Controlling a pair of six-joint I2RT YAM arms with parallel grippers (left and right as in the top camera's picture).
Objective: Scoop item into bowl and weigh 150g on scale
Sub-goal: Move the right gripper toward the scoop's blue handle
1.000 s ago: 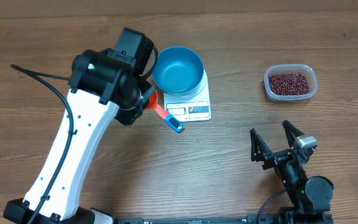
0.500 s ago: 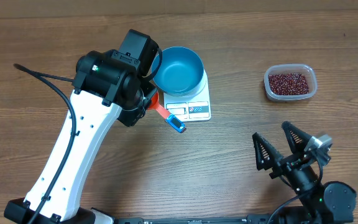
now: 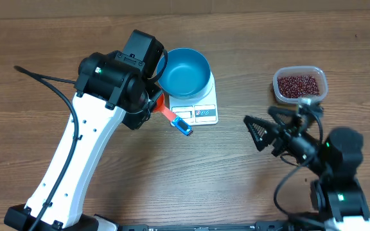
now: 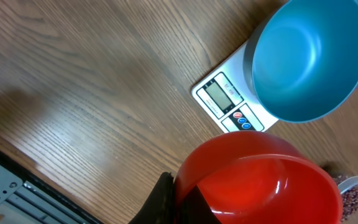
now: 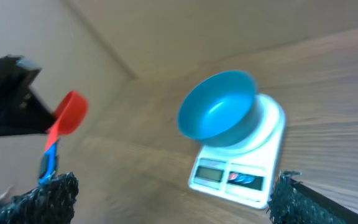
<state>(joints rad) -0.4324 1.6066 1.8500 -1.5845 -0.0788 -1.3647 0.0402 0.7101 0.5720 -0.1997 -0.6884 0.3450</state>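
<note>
A blue bowl [image 3: 183, 72] stands on the white scale [image 3: 201, 114]. My left gripper [image 3: 154, 106] is mostly hidden under its wrist. It is shut on a red scoop [image 3: 167, 113] near the cup, and the blue handle end [image 3: 182, 129] sticks out over the scale's front left corner. The left wrist view has the red scoop [image 4: 260, 183] close up, with the bowl [image 4: 309, 59] beyond it. A tub of red beans [image 3: 299, 85] sits at the right. My right gripper [image 3: 272, 123] is open, right of the scale and facing it, holding nothing. Its view shows the bowl [image 5: 219, 112] and scale [image 5: 238, 168].
The left arm's white link [image 3: 76, 160] crosses the left half of the table, and a black cable [image 3: 47, 83] trails beside it. In the right wrist view, the scoop [image 5: 70, 111] hangs from the black left gripper [image 5: 5, 93] at the far left.
My right arm has swung up from the table's front edge and turned left toward the scale, still open. The left arm and scoop have barely shifted.
</note>
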